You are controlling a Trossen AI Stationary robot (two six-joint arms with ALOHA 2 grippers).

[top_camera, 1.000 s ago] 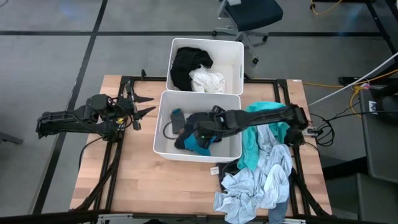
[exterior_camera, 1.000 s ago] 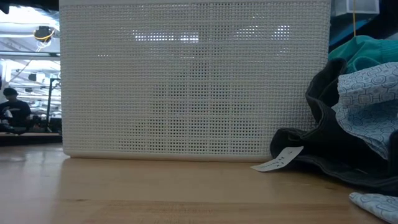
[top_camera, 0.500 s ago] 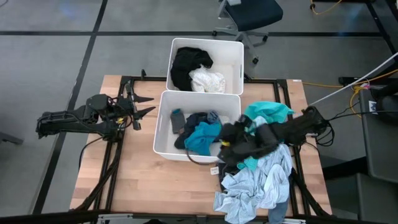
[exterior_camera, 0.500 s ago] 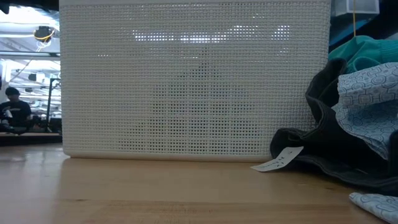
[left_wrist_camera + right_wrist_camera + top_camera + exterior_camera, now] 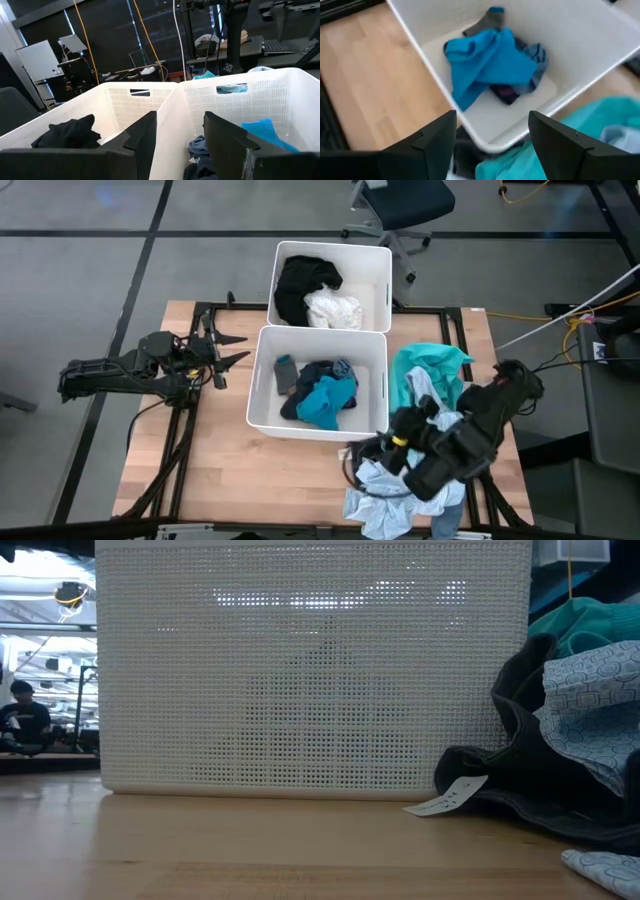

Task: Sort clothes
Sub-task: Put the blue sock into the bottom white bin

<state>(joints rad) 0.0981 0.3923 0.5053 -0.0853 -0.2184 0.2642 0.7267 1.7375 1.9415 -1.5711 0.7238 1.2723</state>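
Seen from above, a light wooden table (image 5: 225,470) stands on a grey floor (image 5: 90,270) crossed by dark seams, with a black metal frame (image 5: 180,450) running over its top. At the left, the left gripper (image 5: 232,348) hovers over the table's left part just beside the near bin, its two fingers parted and empty. In the middle, two white bins stand end to end and touching: the far bin (image 5: 382,280) holds a black garment (image 5: 300,285) and a white garment (image 5: 334,310), while the near bin (image 5: 260,385) holds a grey sock (image 5: 285,372), a navy garment (image 5: 322,372) and a bright blue garment (image 5: 325,402). Beyond the far bin, part of an office chair (image 5: 400,205) shows on the floor. To the right of the near bin lies the unsorted pile (image 5: 425,440) on the table, with a teal garment (image 5: 425,365) on its far side and light blue patterned cloth (image 5: 385,490) reaching the table's near edge. The right gripper (image 5: 378,452) hangs above this pile near the bin's near right corner, its fingers spread wide with nothing between them. Yellow and black cables (image 5: 570,325) trail across the floor at the far right. At table height, the perforated bin wall (image 5: 310,670) fills the middle, a white tag (image 5: 445,800) lies on the wood beside dark cloth (image 5: 520,780), and a seated person (image 5: 20,715) shows far off at the left.
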